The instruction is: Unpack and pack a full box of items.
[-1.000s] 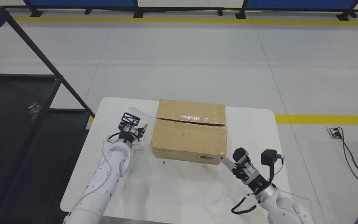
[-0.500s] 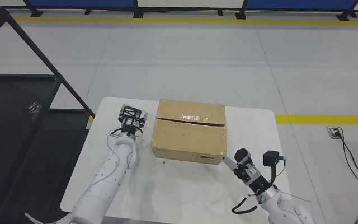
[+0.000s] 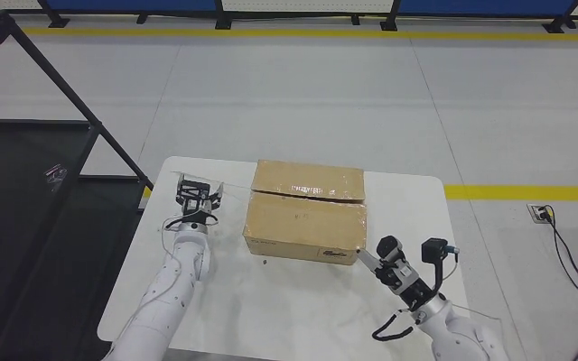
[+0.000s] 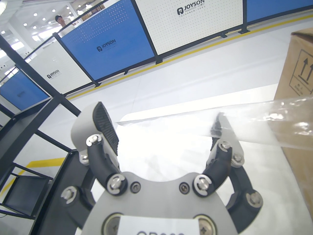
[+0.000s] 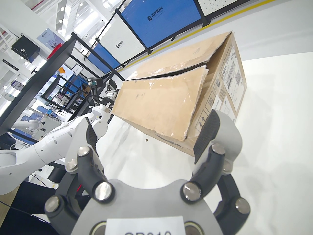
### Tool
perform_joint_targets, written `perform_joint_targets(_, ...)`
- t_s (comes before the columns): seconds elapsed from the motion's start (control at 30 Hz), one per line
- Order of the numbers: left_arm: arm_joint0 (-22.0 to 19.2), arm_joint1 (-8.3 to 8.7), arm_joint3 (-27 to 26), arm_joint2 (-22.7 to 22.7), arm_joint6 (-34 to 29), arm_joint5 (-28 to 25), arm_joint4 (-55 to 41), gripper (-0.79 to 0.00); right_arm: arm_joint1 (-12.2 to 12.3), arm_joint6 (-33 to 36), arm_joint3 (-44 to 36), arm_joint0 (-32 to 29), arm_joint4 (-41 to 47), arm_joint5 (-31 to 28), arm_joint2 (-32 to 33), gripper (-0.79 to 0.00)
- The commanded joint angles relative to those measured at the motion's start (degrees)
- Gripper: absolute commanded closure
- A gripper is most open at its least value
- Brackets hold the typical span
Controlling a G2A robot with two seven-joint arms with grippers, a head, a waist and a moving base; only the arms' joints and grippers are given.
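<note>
A brown cardboard box (image 3: 307,213) stands in the middle of the white table (image 3: 289,307), its two top flaps lying shut with a dark slit between them. A strip of clear tape (image 4: 256,121) runs from the box across to my left gripper (image 4: 161,123) and sticks to one finger. That gripper (image 3: 198,192) is open, left of the box near the table's far left corner. My right gripper (image 5: 151,135) is open too, with nothing in it, close to the box's near right corner (image 3: 361,253). The box (image 5: 181,94) lies just beyond its fingers.
A black metal rack (image 3: 54,162) stands off the table's left side. The table's far left edge is close to the left gripper. A small dark speck (image 3: 264,263) lies on the table in front of the box. Bare tabletop stretches along the near side.
My left gripper has moved left and away from the box, pulling the clear tape out with it. The right gripper has shifted slightly toward the box's near right corner.
</note>
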Motion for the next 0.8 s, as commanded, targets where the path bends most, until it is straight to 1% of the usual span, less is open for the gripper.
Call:
perform_joint_targets(0.0, 1.14, 0.39, -1.32, -0.79, 0.09, 0.42, 0.23, -0.785, 0.01, 0.25, -0.12, 0.19, -0.09, 0.06, -0.07, -0.785)
perform_joint_targets(0.13, 3.91, 1.33, -4.46, -2.67, -0.22, 1.45, 1.13, -0.785, 0.02, 0.51, -0.26, 0.53, -0.25, 0.16, -0.29, -0.785)
perform_joint_targets(0.37, 8.66, 2.7, -10.48, -6.06, -2.77, 2.86, 2.18, -0.785, 0.02, 0.94, 0.03, 1.26, -0.58, 0.25, -0.68, -0.785)
perform_joint_targets(0.57, 13.23, 3.82, -15.6, -9.2, -5.92, 3.3, 3.18, -0.785, 0.05, 1.4, 0.38, 1.93, -0.51, 0.09, -0.86, -0.785)
perform_joint_targets(0.77, 16.35, 4.61, -19.98, -11.79, -9.66, 3.17, 4.13, -0.785, 0.03, 1.94, 1.37, 3.23, -0.41, -0.32, -1.4, -0.785)
